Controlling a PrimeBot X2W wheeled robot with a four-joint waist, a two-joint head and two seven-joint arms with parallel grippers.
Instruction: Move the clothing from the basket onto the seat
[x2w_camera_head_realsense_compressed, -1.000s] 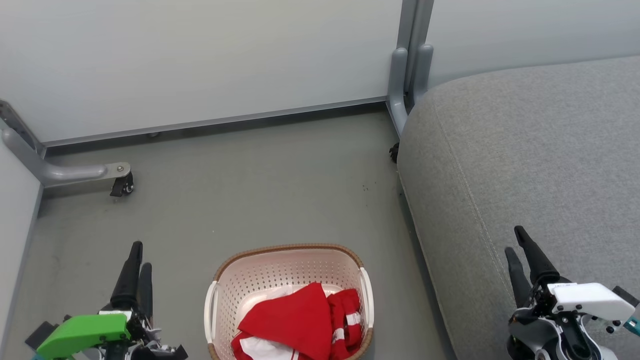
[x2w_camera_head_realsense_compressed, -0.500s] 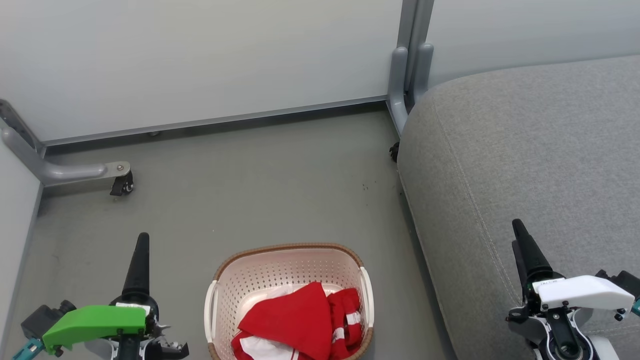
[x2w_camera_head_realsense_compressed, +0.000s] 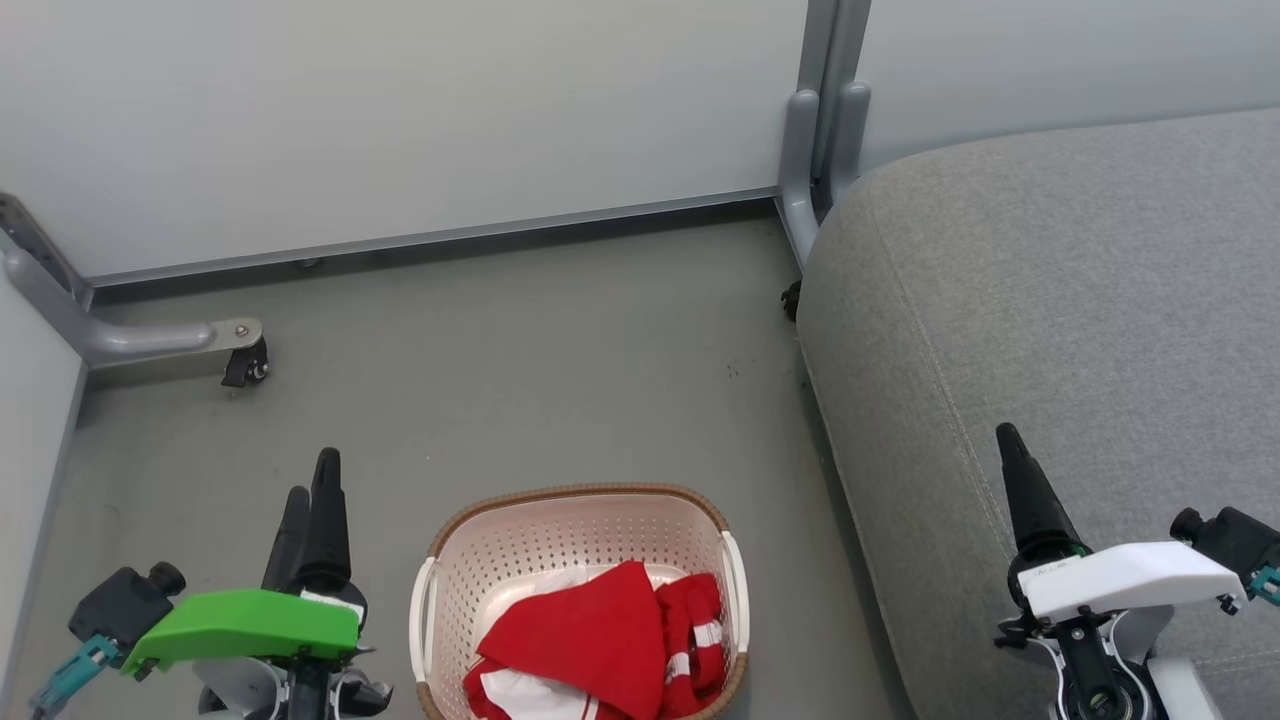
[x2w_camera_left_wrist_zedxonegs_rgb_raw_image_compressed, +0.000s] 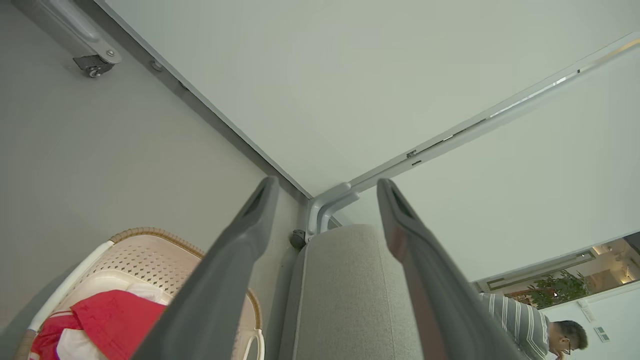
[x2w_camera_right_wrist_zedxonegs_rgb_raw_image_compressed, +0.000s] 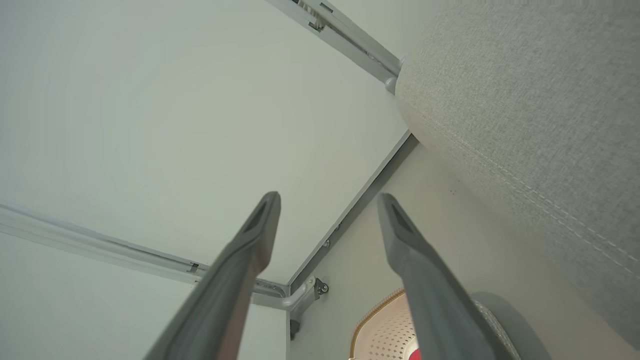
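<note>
I see my left end effector (x2w_camera_head_realsense_compressed: 312, 475) low and just left of the basket (x2w_camera_head_realsense_compressed: 580, 492). Its two dark fingers point up and away from me, tilted slightly toward the basket, jaws spread wide with nothing between them. A green cover (x2w_camera_head_realsense_compressed: 240, 625) caps that wrist. My right end effector (x2w_camera_head_realsense_compressed: 1008, 440) sits well to the right of the basket, fingers lined up one behind the other from the head camera. In its own wrist view they are parted and empty, and a white cover (x2w_camera_head_realsense_compressed: 1130, 582) caps that wrist.

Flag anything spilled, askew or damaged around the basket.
Nothing stands out. The basket stands upright on the floor beside the seat, and the clothing lies bundled inside it. Only a few dark specks dot the floor.
</note>
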